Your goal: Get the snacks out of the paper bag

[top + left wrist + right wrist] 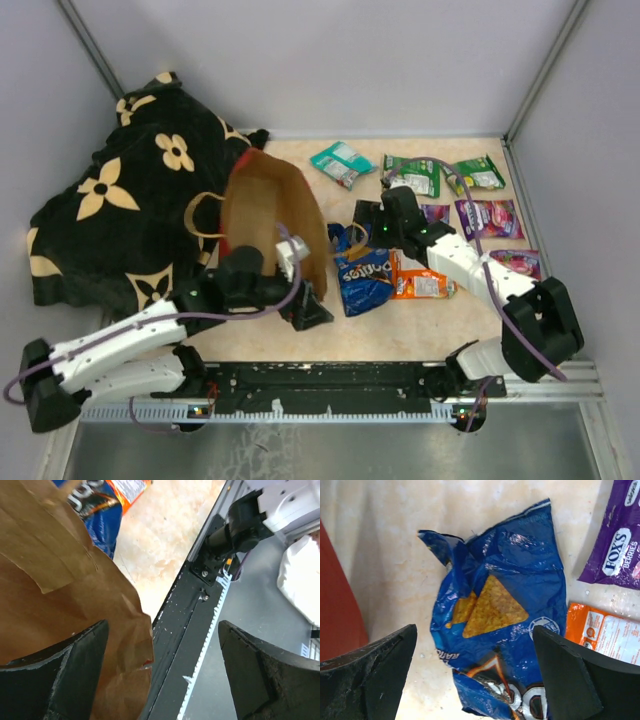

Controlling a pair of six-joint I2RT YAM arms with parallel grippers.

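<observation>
Right gripper (pixel 475 672) over beige table (pixel 395 555), grey walls (pixel 330 60)

What sits in front of me
A crumpled black fabric blanket with cream flowers (pixel 120 215) lies heaped on the far left of my beige counter (pixel 420 322).
</observation>
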